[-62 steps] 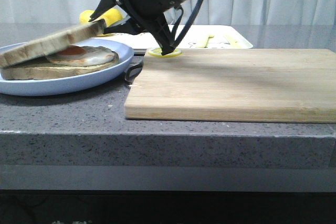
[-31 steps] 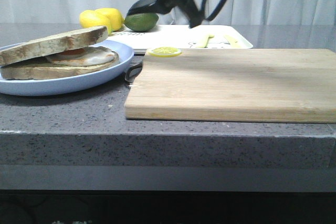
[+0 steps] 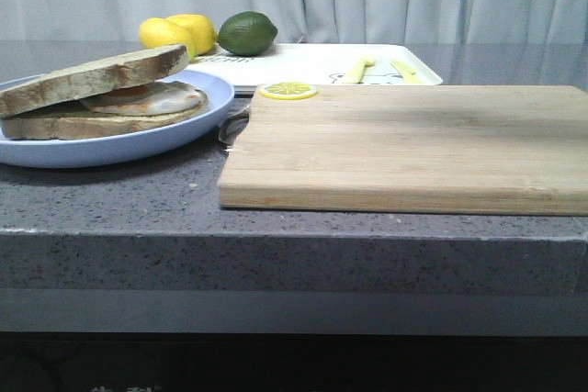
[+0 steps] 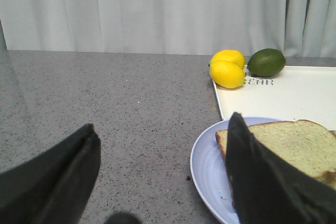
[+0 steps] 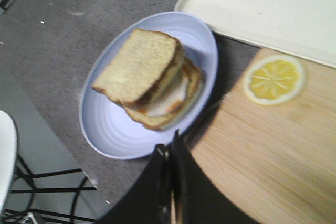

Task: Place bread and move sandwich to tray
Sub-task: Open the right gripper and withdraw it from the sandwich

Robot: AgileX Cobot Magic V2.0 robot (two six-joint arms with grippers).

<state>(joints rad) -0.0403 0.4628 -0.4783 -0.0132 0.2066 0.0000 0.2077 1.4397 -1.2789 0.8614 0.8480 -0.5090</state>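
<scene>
The sandwich (image 3: pixel 110 103) lies on the round pale-blue plate (image 3: pixel 138 146) at the table's left. The bread (image 3: pixel 92 78) rests tilted on top of its fried egg (image 3: pixel 152 98). The cream-white tray (image 3: pixel 303 63) stands behind the plate and board. Neither gripper shows in the front view. In the left wrist view my left gripper (image 4: pixel 161 121) is open and empty over bare table, beside the plate's (image 4: pixel 207 166) rim and the bread (image 4: pixel 294 142). In the right wrist view my right gripper (image 5: pixel 171 141) is shut and empty, high above the plate's (image 5: pixel 110 129) edge, with the sandwich (image 5: pixel 152 77) beyond it.
A light wooden cutting board (image 3: pixel 404 144) fills the middle and right, with a lemon slice (image 3: pixel 288 91) on its back left corner. Two lemons (image 3: pixel 175 32) and a lime (image 3: pixel 246 32) sit at the tray's back left. A dark utensil (image 3: pixel 234 121) lies between plate and board.
The right arm let go of the bread, leaving it on the egg, then rose out of the front view.
</scene>
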